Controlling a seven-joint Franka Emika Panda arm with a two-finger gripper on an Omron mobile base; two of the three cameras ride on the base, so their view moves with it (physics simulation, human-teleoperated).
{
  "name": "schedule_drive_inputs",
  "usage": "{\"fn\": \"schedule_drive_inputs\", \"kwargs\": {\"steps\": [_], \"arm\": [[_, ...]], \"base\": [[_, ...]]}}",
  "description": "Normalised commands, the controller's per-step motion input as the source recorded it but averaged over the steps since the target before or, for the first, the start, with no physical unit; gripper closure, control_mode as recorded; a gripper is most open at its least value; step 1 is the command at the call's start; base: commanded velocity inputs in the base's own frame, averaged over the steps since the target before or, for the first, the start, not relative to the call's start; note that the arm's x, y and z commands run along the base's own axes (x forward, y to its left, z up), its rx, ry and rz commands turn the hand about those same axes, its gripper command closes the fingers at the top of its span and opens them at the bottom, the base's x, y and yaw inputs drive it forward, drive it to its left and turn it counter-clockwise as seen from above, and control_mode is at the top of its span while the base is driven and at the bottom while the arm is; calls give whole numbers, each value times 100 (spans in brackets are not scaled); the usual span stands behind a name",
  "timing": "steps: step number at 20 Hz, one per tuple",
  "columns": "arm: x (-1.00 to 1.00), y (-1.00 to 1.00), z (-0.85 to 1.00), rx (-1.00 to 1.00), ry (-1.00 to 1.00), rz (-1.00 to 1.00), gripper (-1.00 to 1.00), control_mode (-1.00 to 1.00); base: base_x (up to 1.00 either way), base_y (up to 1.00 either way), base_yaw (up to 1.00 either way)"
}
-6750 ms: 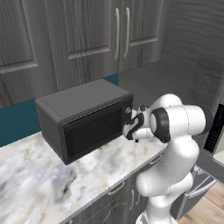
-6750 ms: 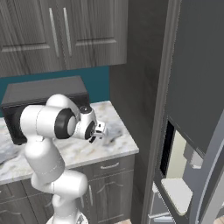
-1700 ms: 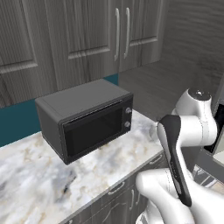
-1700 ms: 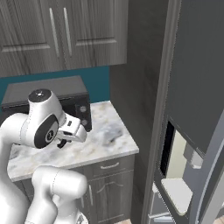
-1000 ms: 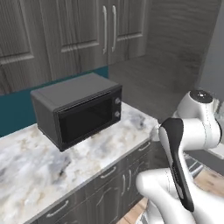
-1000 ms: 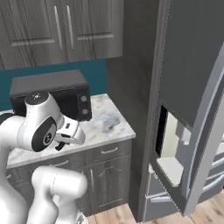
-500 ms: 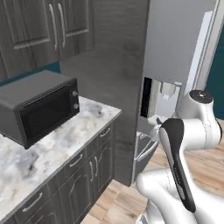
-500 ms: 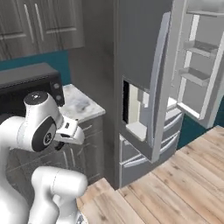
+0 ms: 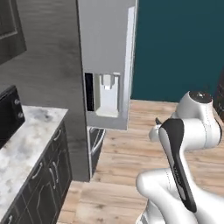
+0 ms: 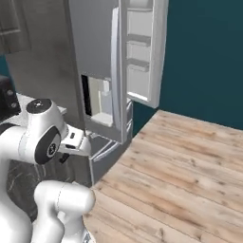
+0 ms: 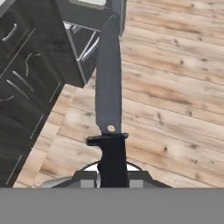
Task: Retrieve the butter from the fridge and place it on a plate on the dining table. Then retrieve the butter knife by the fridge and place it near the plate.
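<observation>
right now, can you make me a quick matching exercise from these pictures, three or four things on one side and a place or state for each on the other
Things:
1. butter knife
2. fridge
3. counter
4. floor

Places or states:
A. marbled top over dark cabinets
B. door swung open, white shelves showing
C. held by its handle in the shut claw, blade pointing away
D. pale wooden planks

Pairs: 1-C, 2-B, 3-A, 4-D

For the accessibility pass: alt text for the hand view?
The hand holds the black butter knife by its handle, blade pointing away over wooden floor. Dark cabinet fronts stand at left, the fridge's bottom drawers beyond.
</observation>
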Motion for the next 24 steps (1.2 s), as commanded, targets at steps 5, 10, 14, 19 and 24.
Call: {"fn": "schedule_drive_inputs", "kwargs": {"steps": [5,10,14,19,24], "arm": [[0,0,0,0,0,0,100,100],[0,0,0,0,0,0,100,100],[0,0,0,0,0,0,100,100],[0,0,0,0,0,0,100,100],[0,0,0,0,0,0,100,100]], "base": [[-32,-2,-84],[-27,-18,-81],[-25,-24,-78],[-32,-37,-73],[-40,-52,-69]]}}
